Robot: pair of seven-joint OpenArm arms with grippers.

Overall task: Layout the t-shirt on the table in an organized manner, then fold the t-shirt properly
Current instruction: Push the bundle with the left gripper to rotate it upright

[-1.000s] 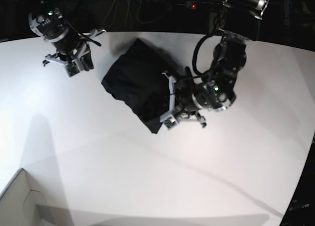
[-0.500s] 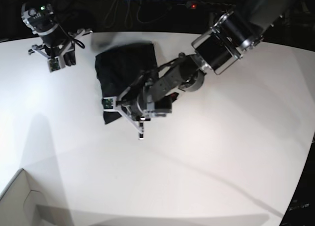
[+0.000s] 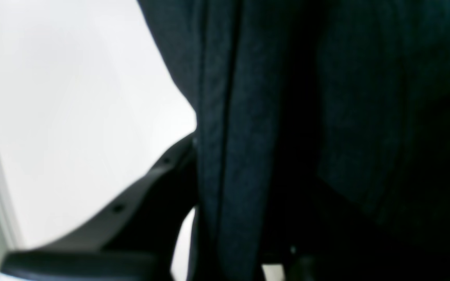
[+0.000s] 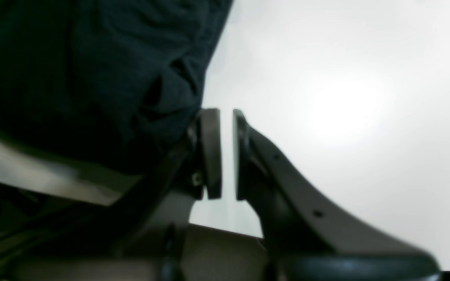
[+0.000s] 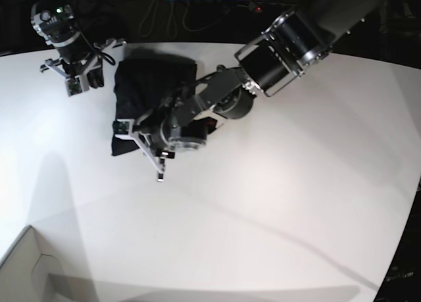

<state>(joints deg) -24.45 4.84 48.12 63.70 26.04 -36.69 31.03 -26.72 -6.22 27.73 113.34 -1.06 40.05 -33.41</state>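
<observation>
Left gripper point(image 5: 148, 146) jaws are pinching the near edge of the plain black, thin fabric t-shirt point(image 5: 146, 95); wrist view is showing layered cloth draped over one finger point(image 3: 143, 195). Right gripper point(image 4: 227, 154) jaws are nearly pressed together, holding nothing, just beside the shirt's far-left corner. Over the last second the left arm is dragging the shirt leftward across the large smooth white table point(image 5: 276, 203). Shirt is looking like a compact folded bundle, so the task is probably nearing completion.
</observation>
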